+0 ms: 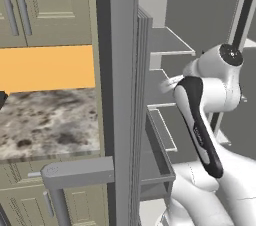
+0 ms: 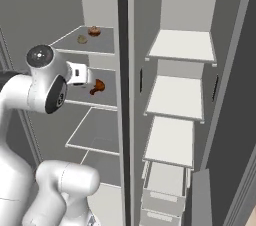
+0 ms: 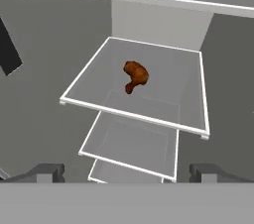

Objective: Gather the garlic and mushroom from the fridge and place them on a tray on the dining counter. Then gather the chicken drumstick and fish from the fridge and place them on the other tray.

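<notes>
Chicken drumstick (image 3: 135,76) alone on fridge (image 2: 125,95) shelf; fingers (image 3: 47,172) spread, empty. Reach step; next: advance, straddle, close.

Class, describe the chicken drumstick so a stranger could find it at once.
Start at the open fridge and take its left compartment. On the second shelf down lies the chicken drumstick, alone there. It is reddish-brown with a narrow bone end, unlike the two small rounder items one shelf above.
</notes>
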{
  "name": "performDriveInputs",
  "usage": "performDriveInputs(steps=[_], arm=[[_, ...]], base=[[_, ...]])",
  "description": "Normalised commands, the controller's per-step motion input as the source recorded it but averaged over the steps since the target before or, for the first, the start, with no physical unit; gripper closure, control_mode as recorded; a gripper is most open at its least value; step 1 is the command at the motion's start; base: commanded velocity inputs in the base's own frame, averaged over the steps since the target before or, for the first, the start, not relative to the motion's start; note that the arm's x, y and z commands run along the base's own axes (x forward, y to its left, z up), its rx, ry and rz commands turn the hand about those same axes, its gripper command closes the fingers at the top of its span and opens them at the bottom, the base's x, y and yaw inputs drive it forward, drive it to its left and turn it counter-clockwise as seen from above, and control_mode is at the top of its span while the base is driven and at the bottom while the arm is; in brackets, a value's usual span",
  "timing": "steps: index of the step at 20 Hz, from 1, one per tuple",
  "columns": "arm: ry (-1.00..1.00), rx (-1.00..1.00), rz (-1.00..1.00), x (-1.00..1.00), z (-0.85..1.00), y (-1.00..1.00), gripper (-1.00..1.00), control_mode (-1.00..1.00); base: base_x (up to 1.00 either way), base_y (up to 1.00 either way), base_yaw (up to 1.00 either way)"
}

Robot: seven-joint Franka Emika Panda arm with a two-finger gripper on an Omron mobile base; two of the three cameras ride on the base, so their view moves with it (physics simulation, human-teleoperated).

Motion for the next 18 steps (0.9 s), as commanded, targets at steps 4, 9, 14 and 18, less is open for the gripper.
performDriveInputs(steps=[4,9,14,18], arm=[[0.00,0.00,-0.01,0.35,-0.20,0.01,-1.00,-1.00],[0.00,0.00,-0.05,0.05,-0.24,0.00,-1.00,-1.00],[0.01,0.00,-0.09,0.24,-0.19,0.00,-1.00,-1.00],[0.01,0.00,-0.07,0.24,-0.16,0.00,-1.00,-1.00]], base=[[0.00,0.00,0.00],[0.00,0.00,0.00],[0.00,0.00,0.00],[0.00,0.00,0.00]])
